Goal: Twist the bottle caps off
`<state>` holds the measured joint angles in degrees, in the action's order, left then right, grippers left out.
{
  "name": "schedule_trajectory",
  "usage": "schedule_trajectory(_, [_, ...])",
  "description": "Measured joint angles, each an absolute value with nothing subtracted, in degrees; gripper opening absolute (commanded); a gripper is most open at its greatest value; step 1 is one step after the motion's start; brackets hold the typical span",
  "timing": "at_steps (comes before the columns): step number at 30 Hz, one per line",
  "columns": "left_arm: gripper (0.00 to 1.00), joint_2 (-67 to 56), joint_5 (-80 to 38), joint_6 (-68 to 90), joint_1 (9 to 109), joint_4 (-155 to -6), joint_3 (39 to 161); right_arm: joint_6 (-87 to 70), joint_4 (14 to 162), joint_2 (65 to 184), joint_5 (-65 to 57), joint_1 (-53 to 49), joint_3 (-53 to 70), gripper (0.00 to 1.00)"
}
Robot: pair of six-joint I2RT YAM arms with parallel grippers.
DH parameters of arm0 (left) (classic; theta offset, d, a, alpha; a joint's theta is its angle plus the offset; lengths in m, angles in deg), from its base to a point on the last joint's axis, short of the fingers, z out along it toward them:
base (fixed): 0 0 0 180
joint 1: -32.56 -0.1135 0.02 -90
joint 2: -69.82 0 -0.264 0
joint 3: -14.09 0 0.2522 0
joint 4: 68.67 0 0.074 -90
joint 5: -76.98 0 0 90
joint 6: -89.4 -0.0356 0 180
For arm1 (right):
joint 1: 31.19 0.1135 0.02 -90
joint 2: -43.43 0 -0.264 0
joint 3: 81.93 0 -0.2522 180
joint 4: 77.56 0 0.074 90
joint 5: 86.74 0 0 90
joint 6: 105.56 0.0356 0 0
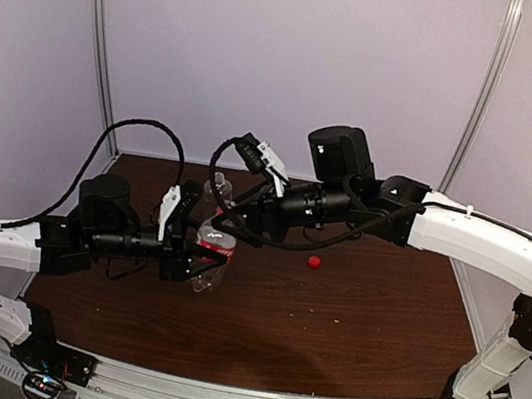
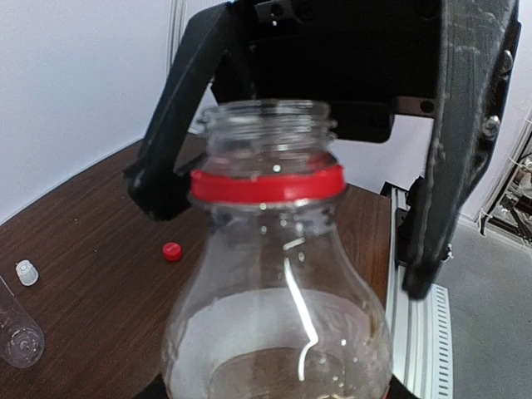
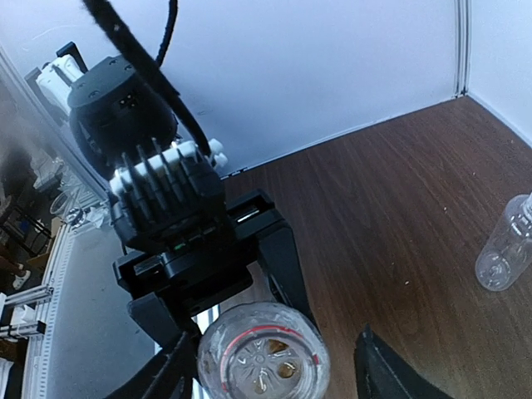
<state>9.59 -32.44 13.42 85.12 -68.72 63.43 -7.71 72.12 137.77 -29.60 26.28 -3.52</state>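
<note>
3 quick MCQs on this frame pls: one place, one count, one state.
1. Where is the red cap?
A) screwed on the bottle
B) in the right claw
C) on the table

2. How many loose caps show in the left wrist view?
A) two
B) one
C) none

3. The right claw is:
A) shut on the bottle's neck
B) open, astride the neck
C) out of view

Answers:
1 C: the red cap lies on the wood, apart from the bottle.
2 A: the red cap and a white cap both lie on the table.
3 B: its fingers stand either side of the neck, with gaps showing.
</note>
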Motion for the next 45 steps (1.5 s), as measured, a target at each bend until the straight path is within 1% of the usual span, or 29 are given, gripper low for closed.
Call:
schedule_trajectory(3, [0.39, 9.57, -32.55, 13.42, 85.12, -68.7, 63.43, -7.69, 71.51, 139.02, -29.93, 26.48, -4.48, 0.44])
schedule_trajectory(8, [0.39, 9.46, -32.5, 13.25, 85.12, -68.92, 63.43, -7.18, 71.51, 139.5, -30.63, 26.59, -5.03, 0.27])
schedule_trajectory(11, [0.42, 9.46, -32.46, 12.94, 85.12, -68.68, 63.43, -6.9, 71.55, 139.5, -30.85, 26.61, -5.38, 0.15])
schedule_trajectory(14, [0.47, 9.46, -32.46, 12.96, 85.12, -68.78, 63.43, -6.75, 71.4, 139.5, -30.72, 26.65, -5.42, 0.02])
schedule_trajectory(15, [0.5, 9.46, -32.44, 12.96, 85.14, -68.81, 63.43, -6.72, 71.33, 139.5, -30.57, 26.65, -5.42, 0.0])
schedule_trajectory(17, [0.58, 9.48, -32.33, 12.94, 85.12, -68.78, 63.4, -6.61, 71.33, 139.5, -30.22, 26.68, -5.42, 0.0])
schedule_trajectory(19, [0.69, 9.48, -32.06, 12.92, 85.12, -68.87, 63.4, -6.57, 71.33, 139.5, -29.89, 26.65, -5.42, 0.0])
schedule_trajectory(21, [0.81, 9.57, -31.63, 12.88, 85.12, -68.89, 63.4, -6.53, 71.33, 139.48, -29.47, 26.65, -5.42, 0.0])
schedule_trajectory(23, [0.96, 10.07, -30.75, 12.94, 85.12, -68.96, 63.38, -6.66, 71.2, 139.45, -28.47, 26.54, -5.42, 0.0])
schedule_trajectory(25, [0.98, 10.92, -29.66, 13.34, 85.12, -69.03, 63.36, -6.79, 70.87, 139.43, -27.02, 26.17, -5.42, 0.0])
schedule_trajectory(33, [0.98, 13.83, -24.0, 13.51, 85.12, -70.82, 63.27, -6.83, 68.58, 136.72, -19.44, 22.04, -2.49, 0.0])
schedule_trajectory(40, [0.98, 19.47, -16.11, 13.88, 85.12, -74.01, 62.33, -8.21, 65.21, 134.89, -6.85, 16.47, -1.79, 0.0])
schedule_trajectory(45, [0.98, 24.52, -10.69, 14.12, 85.12, -75.87, 61.87, -9.0, 63.62, 135.43, -0.27, 10.7, -1.77, 0.0])
